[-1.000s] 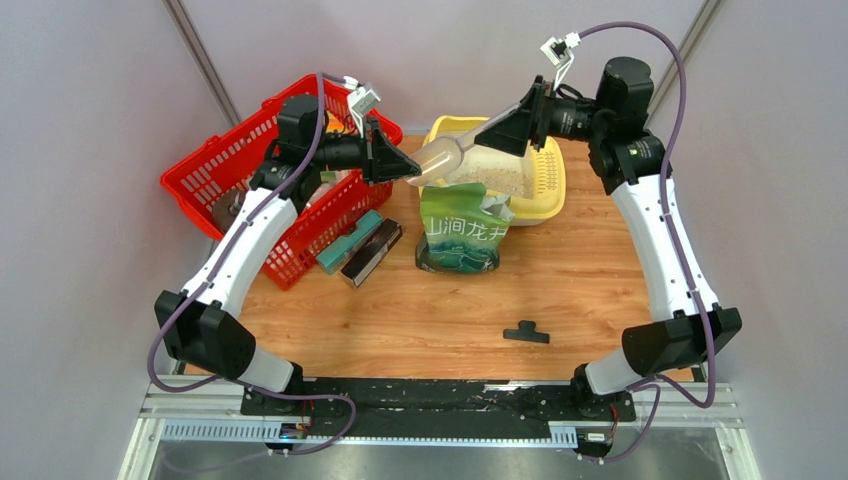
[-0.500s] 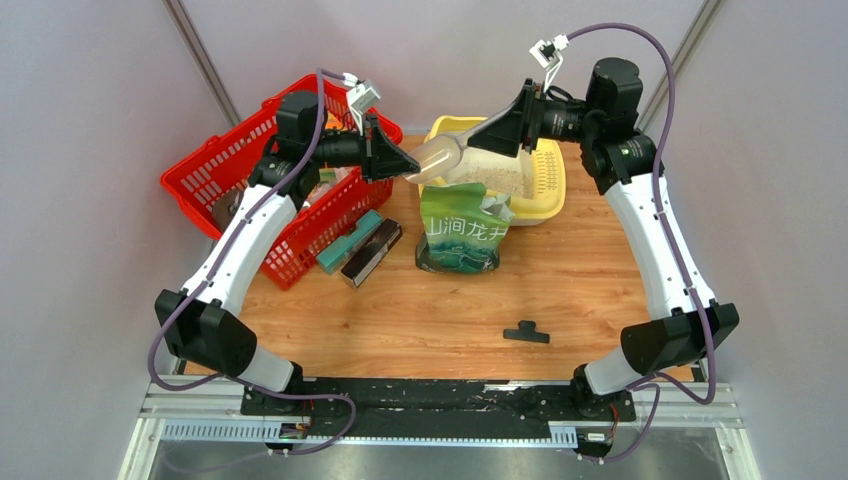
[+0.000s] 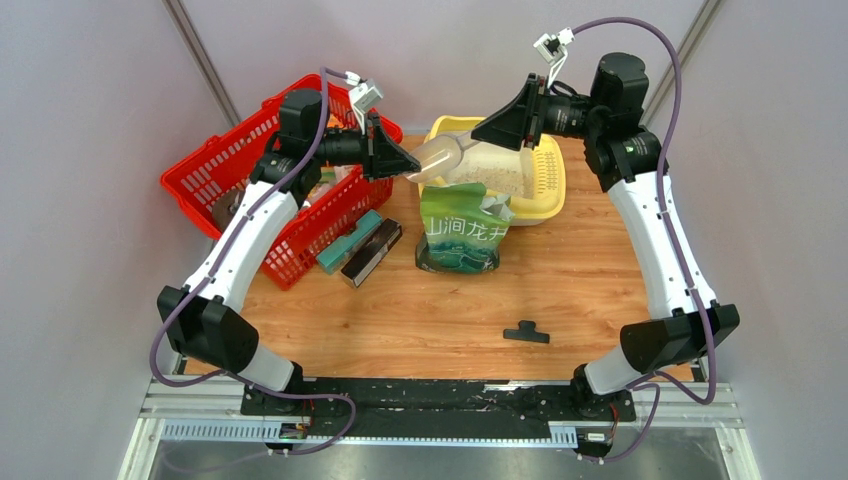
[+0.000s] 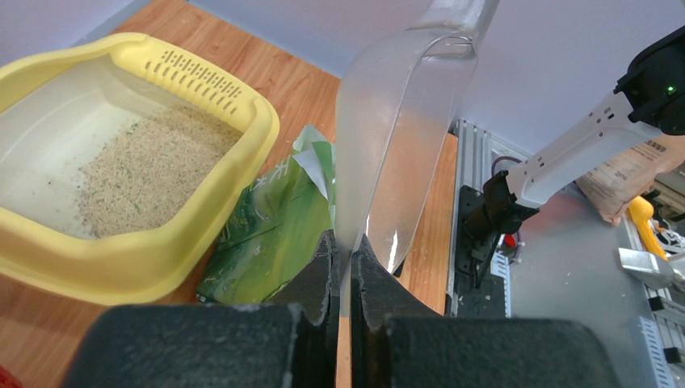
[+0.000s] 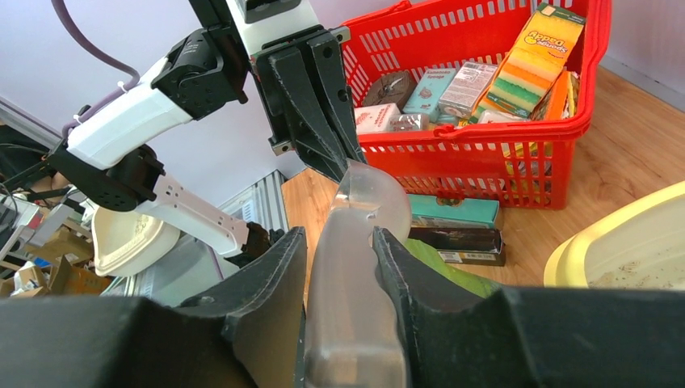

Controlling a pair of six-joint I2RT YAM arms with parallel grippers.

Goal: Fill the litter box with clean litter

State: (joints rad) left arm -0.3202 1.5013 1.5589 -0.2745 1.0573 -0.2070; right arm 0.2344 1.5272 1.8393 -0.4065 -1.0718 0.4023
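Though litter (image 4: 141, 174) covers part, the litter box (image 4: 260, 121) shows white.

The pale yellow litter box (image 4: 121, 263) stands flat and open; the clean litter (image 4: 149, 166), beige grains, covers maybe half of its white basin.

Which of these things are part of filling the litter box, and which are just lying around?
In use: litter box, clean litter in it, green bag, clear scoop held by left gripper and right gripper.
Lying about: red basket of packets, two boxes beside it, small black piece.
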